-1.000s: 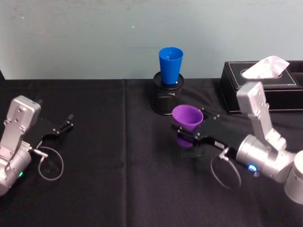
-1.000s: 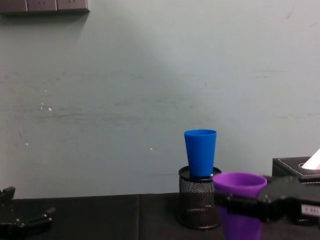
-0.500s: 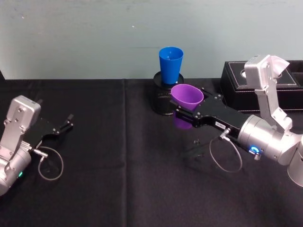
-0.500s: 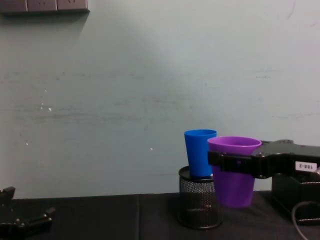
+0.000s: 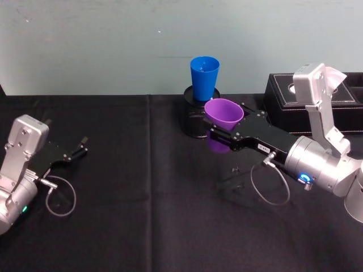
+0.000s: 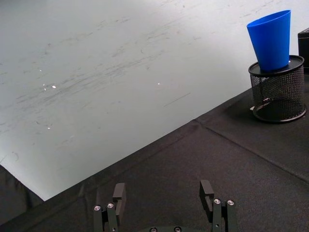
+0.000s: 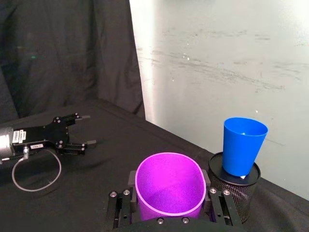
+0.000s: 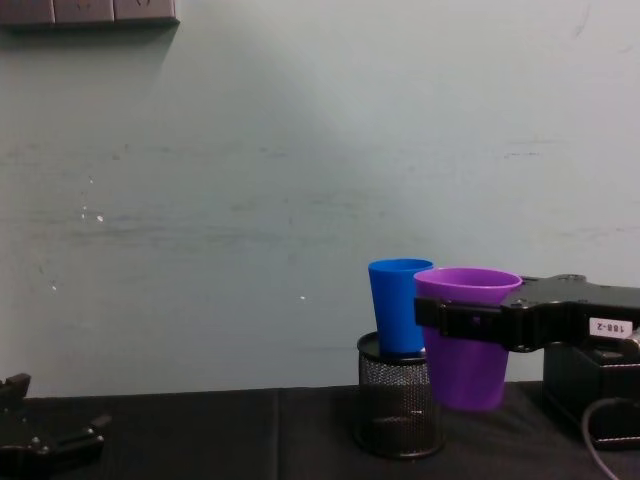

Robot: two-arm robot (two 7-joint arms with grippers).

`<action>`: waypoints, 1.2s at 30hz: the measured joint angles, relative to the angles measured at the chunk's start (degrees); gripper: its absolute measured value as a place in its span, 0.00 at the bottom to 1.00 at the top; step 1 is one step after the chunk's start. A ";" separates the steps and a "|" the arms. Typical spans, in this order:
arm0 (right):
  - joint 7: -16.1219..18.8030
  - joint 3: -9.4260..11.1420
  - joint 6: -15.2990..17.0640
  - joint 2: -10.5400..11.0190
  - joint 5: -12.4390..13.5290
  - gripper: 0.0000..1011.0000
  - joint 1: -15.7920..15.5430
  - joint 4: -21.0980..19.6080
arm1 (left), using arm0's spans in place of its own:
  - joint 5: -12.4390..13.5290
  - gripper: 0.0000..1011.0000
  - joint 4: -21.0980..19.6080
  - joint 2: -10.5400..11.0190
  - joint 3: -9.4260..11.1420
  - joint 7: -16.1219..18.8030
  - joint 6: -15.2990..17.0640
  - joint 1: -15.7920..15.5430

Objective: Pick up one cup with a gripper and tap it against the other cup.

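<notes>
In the head view, the right gripper (image 5: pixel 231 127) held the purple cup (image 5: pixel 224 112) upright off the black-clothed surface (image 5: pixel 142 198), just in front of the black mesh pen holder (image 5: pixel 191 122) that carried the blue cup (image 5: pixel 204 76). The left gripper (image 5: pixel 77 152) lay well to the holder's left. A black tissue box (image 5: pixel 281 102) sat to its right. The left wrist view showed the left fingers (image 6: pixel 119 192) spread wide. The right wrist view showed the right fingers (image 7: pixel 119 209) clamped on the purple cup's sides. In the chest view, a white label (image 8: pixel 607 326) on the right gripper seemed to read "188-2". The cups overlapped before a pale scuffed wall (image 8: pixel 250 200); I cannot tell whether they touched.
</notes>
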 joint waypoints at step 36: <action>0.14 0.07 0.01 -0.09 -0.10 0.72 -0.01 0.05 | 0.00 0.99 0.00 0.01 0.00 0.00 0.00 0.00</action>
